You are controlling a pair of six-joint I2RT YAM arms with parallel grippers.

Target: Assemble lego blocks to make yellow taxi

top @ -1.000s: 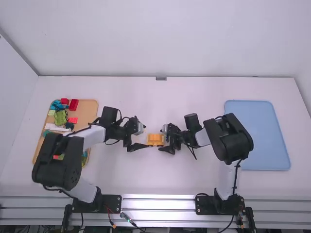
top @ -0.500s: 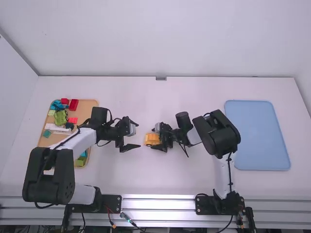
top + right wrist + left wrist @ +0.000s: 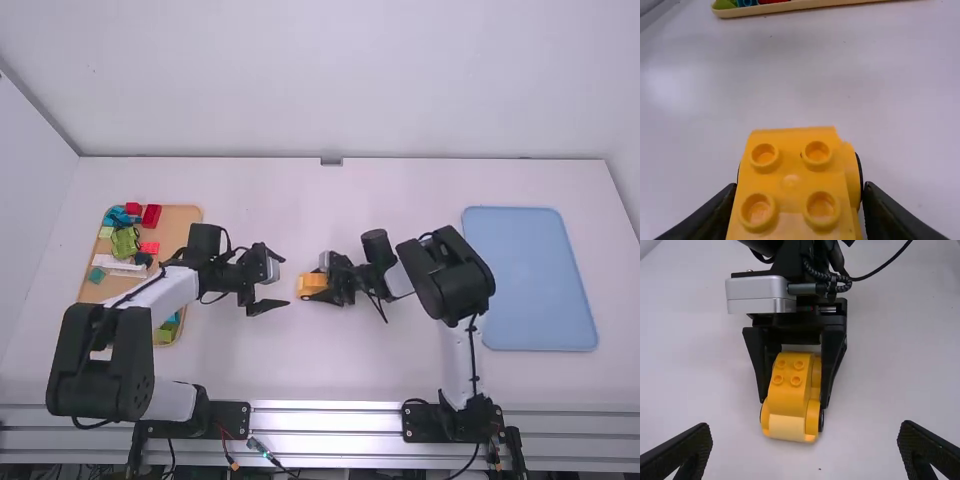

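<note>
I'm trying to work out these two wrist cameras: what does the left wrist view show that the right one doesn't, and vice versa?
Left wrist view: the left gripper, its fingers wide apart, and the toy car's pale yellow sloped end.
Right wrist view: the edge of a tan tray with a lime green block.
Both: the yellow toy car, four studs up, between the right gripper's fingers.
</note>
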